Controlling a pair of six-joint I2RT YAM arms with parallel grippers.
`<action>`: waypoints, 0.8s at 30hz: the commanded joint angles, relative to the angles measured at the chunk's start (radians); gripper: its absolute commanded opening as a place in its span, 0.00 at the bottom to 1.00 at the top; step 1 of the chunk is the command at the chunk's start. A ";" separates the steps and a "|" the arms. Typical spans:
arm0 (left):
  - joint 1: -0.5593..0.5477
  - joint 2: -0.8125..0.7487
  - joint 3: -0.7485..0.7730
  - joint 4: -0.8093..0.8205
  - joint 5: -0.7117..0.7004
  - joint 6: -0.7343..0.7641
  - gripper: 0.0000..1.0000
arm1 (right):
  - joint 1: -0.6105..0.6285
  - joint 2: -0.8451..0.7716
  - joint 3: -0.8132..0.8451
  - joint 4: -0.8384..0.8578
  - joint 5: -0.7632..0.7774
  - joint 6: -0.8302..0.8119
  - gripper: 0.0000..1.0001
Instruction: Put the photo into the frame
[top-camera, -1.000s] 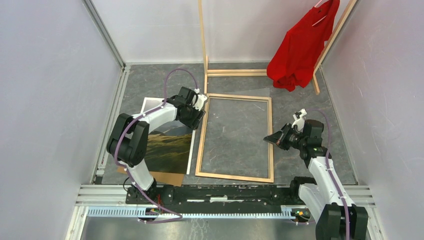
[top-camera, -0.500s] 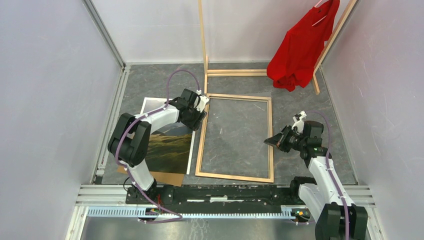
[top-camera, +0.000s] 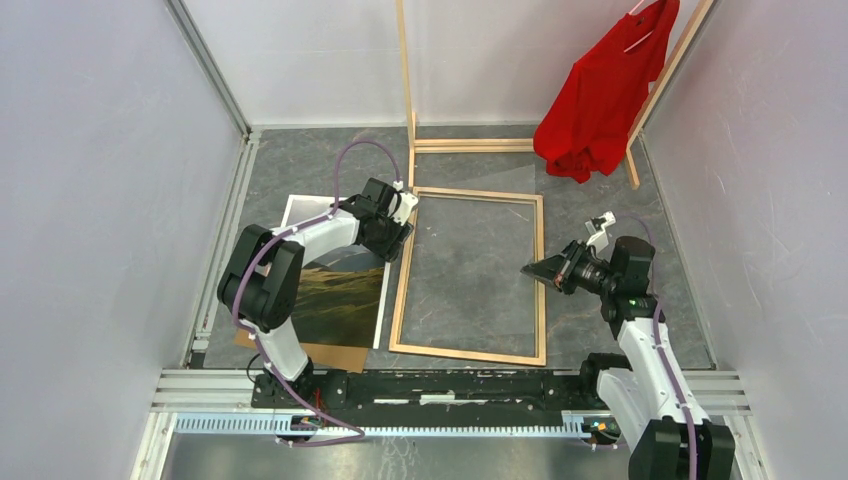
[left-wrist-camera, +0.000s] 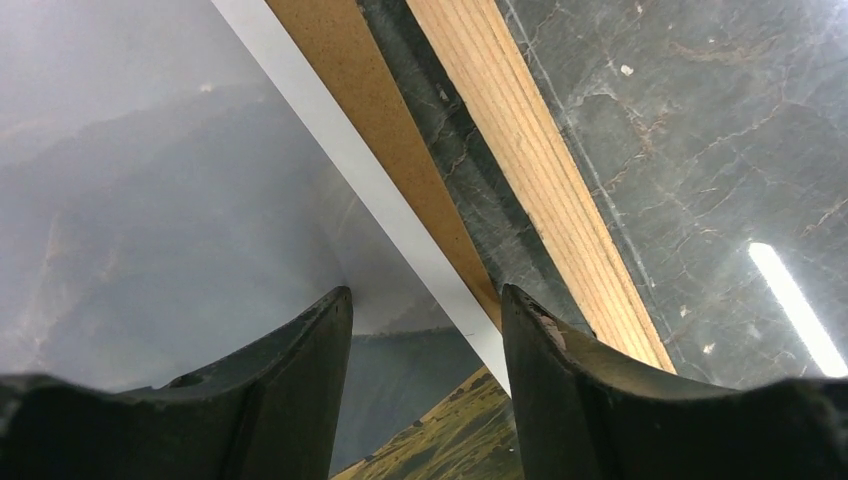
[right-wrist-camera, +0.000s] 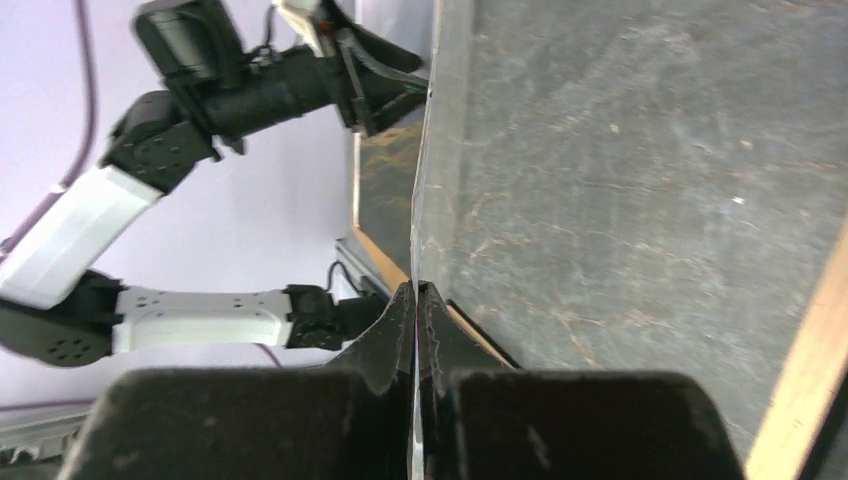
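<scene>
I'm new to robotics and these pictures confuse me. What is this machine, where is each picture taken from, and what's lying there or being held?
These are two robot arms bolted to a grey table. One camera looks down from above. The other two sit on the wrists, so each shows its own arm's fingers. On the table lie a picture frame, light wood side up, and left of it a landscape photo on a brown backing board. At the back, a red shirt hangs on a wooden rack. The right gripper is shut on the edge of a clear pane over the frame. The left gripper is open above the photo's edge, holding nothing.
</scene>
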 joint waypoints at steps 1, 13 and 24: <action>0.000 0.004 0.026 -0.008 0.032 0.005 0.62 | -0.001 -0.040 -0.008 0.238 -0.086 0.200 0.01; 0.165 -0.021 0.120 -0.093 0.157 -0.034 0.60 | 0.030 -0.053 0.095 0.358 -0.065 0.367 0.00; 0.306 -0.039 0.166 -0.110 0.148 -0.057 0.59 | 0.132 -0.051 0.159 0.562 -0.032 0.455 0.00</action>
